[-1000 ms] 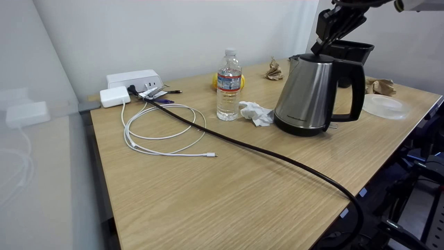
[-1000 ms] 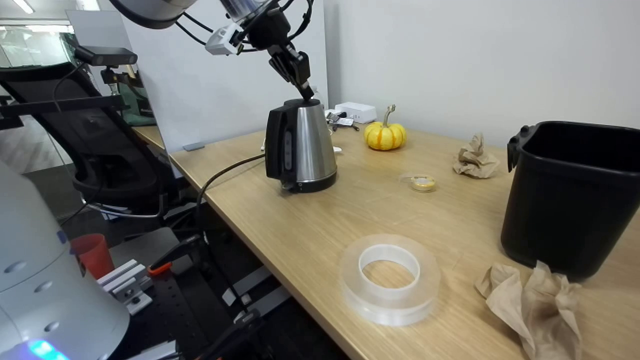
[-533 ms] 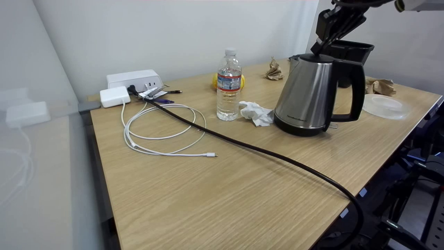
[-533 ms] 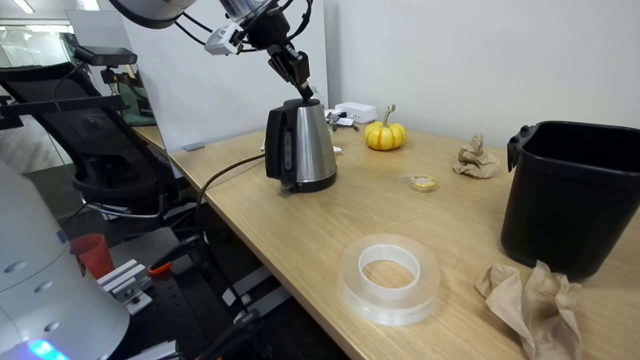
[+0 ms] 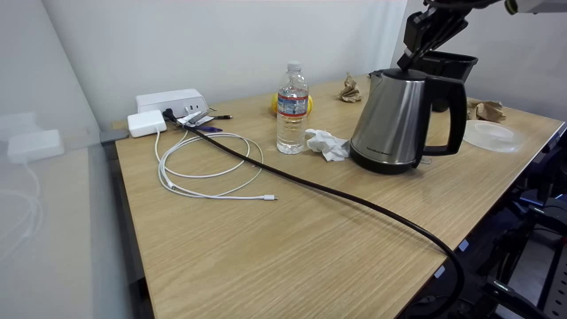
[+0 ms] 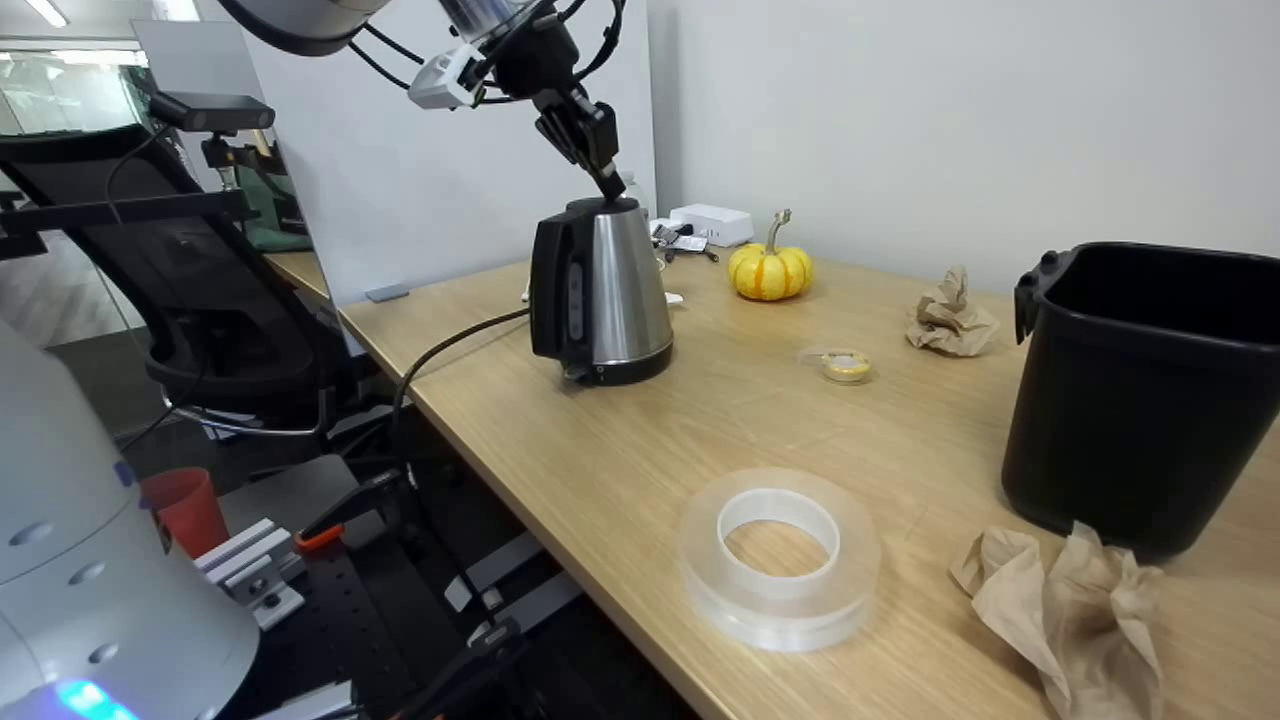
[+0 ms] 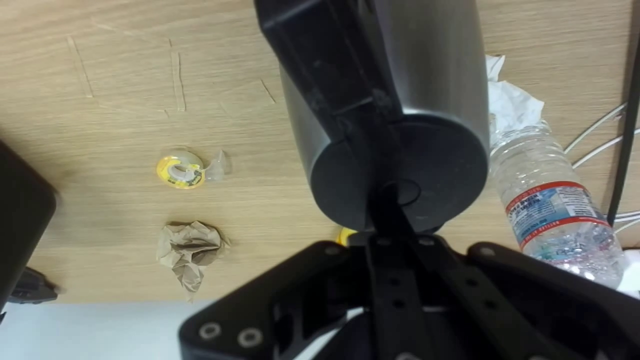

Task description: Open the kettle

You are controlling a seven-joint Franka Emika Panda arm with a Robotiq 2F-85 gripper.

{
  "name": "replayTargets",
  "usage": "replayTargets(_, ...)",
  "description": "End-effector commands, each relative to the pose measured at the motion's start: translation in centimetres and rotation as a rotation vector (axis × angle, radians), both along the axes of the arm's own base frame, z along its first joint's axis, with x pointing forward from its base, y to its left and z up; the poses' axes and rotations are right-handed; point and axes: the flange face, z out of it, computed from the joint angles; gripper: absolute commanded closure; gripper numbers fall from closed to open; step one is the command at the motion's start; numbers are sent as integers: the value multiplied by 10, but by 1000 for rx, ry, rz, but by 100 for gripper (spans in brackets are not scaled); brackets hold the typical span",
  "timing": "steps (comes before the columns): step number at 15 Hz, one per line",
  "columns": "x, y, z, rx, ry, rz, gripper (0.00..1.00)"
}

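Electric kettle (image 5: 387, 122) upright, right of frame in an exterior view, unmoved since earlier frame; gripper (image 5: 404, 62) likewise, fingers clenched together at black lid (image 7: 445, 162), contact unclear. Pumpkin (image 5: 274, 104) mostly hidden behind water bottle (image 5: 292, 106) there.

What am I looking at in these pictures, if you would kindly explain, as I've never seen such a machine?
This is one robot arm ending in a black gripper. Two views look in from outside it, from different places; the third looks down from its wrist onto a steel kettle. The desk also bears a water bottle, a striped pumpkin, a clear tape roll, crumpled paper, a white cable and a black bin. The gripper appears shut, holding nothing; its fingertips are at the kettle's closed lid; whether they press I cannot tell.
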Motion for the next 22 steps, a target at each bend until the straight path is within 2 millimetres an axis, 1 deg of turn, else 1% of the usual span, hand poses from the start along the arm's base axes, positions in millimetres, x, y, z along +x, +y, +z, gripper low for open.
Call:
replayTargets(1,-3,3,-5,-26,46,16,100)
replayTargets(3,-4,4,-5,-28,51,18,100)
replayTargets(11,-3,5,9,-31,-10,12,100)
replayTargets(17,-7,7,15,-41,-7,4,100)
replayTargets(19,-8,7,20,-43,-24,-3,100)
replayTargets(22,-14,6,38,-41,-74,-23,100)
